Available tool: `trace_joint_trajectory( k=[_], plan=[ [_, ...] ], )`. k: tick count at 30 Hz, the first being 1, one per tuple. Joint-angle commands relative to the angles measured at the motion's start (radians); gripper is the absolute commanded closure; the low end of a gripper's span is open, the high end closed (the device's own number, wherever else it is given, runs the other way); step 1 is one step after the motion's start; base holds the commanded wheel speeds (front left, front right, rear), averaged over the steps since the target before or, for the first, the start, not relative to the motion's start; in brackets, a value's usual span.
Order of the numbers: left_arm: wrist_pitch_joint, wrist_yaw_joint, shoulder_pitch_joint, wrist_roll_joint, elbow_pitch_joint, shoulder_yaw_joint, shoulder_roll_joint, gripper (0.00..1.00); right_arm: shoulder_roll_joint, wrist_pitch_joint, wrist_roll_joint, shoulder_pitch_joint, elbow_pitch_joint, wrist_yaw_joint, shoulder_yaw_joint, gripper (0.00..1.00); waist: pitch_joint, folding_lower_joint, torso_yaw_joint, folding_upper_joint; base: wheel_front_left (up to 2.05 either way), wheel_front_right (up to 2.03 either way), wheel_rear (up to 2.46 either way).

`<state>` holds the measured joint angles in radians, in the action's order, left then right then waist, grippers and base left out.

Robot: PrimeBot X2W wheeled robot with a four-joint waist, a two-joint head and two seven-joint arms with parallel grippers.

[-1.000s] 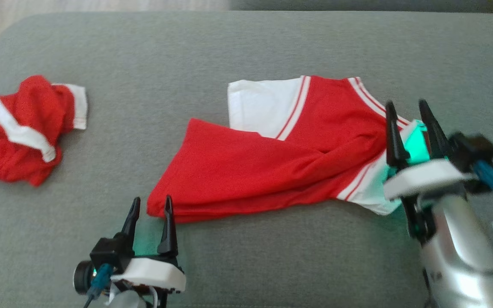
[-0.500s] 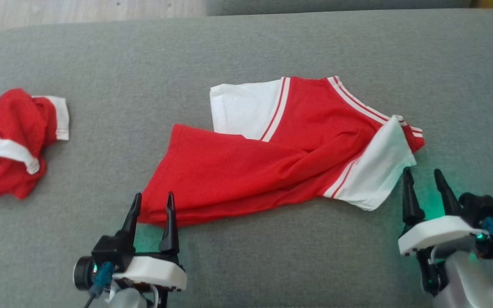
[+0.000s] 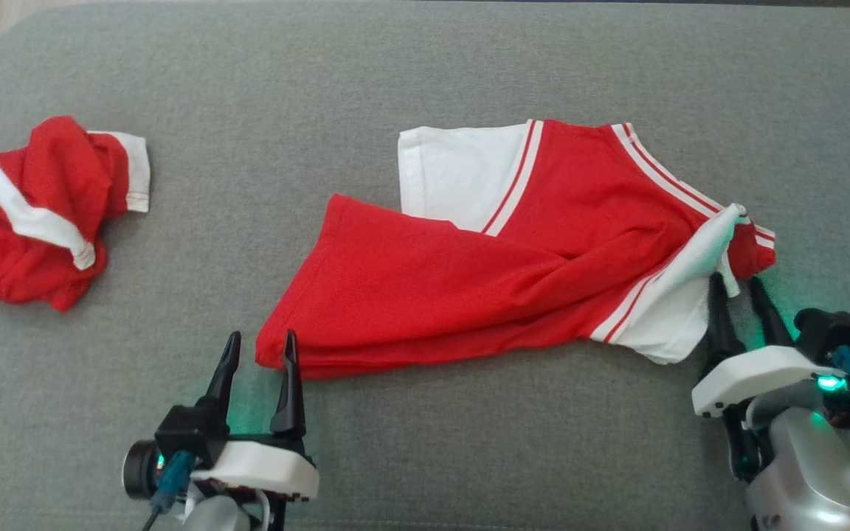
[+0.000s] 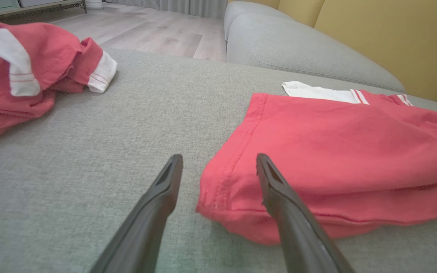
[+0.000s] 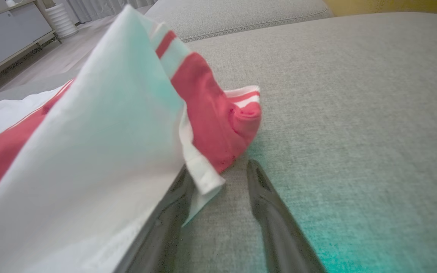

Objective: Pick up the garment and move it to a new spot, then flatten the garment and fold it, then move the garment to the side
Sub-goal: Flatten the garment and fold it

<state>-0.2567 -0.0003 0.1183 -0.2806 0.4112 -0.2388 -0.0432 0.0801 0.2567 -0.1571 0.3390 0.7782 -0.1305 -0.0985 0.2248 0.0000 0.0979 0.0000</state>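
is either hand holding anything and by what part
Nothing gripped. Left hand and right hand are open; the shirt sleeve only drapes over a right finger.

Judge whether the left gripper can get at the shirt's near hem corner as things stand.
Probably yes. The left gripper is open, and the hem corner lies right at its fingertips, partly between them; nothing seems to lie in the way.

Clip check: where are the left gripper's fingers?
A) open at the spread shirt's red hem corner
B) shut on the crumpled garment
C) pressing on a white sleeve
A: the left gripper has its fingers apart at the red hem corner of the spread shirt, away from the crumpled garment.
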Motion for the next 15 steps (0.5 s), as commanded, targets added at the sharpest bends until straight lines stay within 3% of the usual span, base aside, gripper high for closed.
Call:
trace_joint_trajectory(
  k=[1, 2, 10, 15],
  plan=[
    [-0.005, 0.000, 0.023, 0.007, -0.031, 0.032, -0.007, 0.00, 0.007, 0.005, 0.004, 0.010, -0.011, 0.000, 0.023, 0.84, 0.000, 0.0000, -0.004, 0.0000, 0.00, 0.00, 0.00],
    [-0.005, 0.000, 0.024, 0.008, -0.030, 0.031, -0.007, 0.00, 0.006, 0.005, 0.002, 0.007, -0.014, 0.000, 0.023, 1.00, -0.001, 0.0000, -0.008, 0.0000, 0.00, 0.00, 0.00],
    [-0.005, -0.001, 0.026, 0.011, -0.029, 0.030, -0.007, 0.00, 0.001, 0.005, -0.012, -0.034, -0.054, 0.000, 0.008, 1.00, -0.019, 0.0000, -0.052, 0.0000, 0.00, 0.00, 0.00],
    [-0.005, -0.001, 0.016, 0.006, -0.031, 0.036, -0.007, 0.00, 0.004, 0.005, -0.031, -0.076, -0.117, 0.000, -0.064, 1.00, -0.050, 0.0000, -0.077, 0.0000, 0.00, 0.00, 0.00]
  ],
)
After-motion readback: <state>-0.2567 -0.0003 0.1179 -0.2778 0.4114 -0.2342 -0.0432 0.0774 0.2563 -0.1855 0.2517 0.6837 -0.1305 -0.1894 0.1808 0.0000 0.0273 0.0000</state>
